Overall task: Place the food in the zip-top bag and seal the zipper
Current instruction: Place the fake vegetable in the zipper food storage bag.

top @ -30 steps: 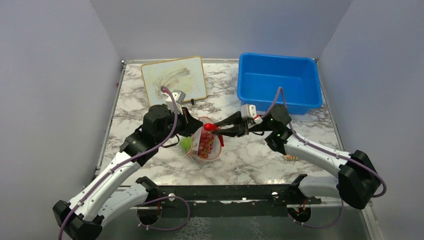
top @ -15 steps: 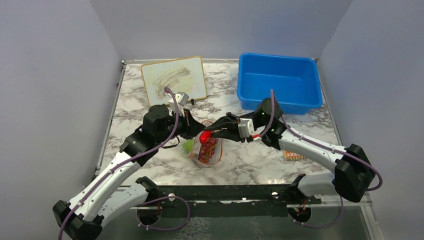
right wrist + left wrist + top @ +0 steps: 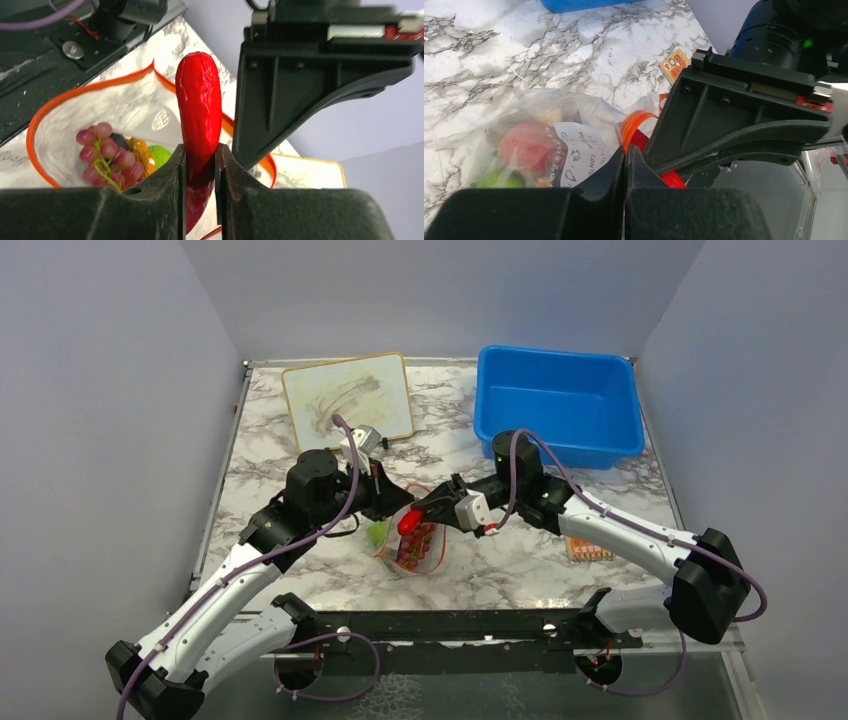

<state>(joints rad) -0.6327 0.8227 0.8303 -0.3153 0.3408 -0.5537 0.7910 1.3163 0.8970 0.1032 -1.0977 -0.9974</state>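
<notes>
Red chili (image 3: pixel 199 100) stood upright, pinched low down by the right hand (image 3: pixel 200 162), right over the open mouth of the zip-top bag (image 3: pixel 127 111). The right wrist view looked down inside: grape bunch (image 3: pixel 102 150), orange piece (image 3: pixel 140 150) and lime (image 3: pixel 159 154) at the bottom, with the zipper (image 3: pixel 47 107) curving round as an orange loop. Left wrist view gave the bag's side instead: peach (image 3: pixel 524 147) behind clear film, next to a printed label (image 3: pixel 584 155), neither seen from the right wrist. Left hand (image 3: pixel 625 160) had its fingers pressed together on the bag's rim, where the orange strip ran into the seam between them. Top view alone showed the layout: bag on the marble worktop (image 3: pixel 480 565) between both hands, blue bin (image 3: pixel 555 405) back right, drawing board (image 3: pixel 348 395) back left, small orange card (image 3: pixel 585 550) beside the right arm. From above, the bag's grape bunch could be made out. Chili's lower end was visible between the right fingers.
</notes>
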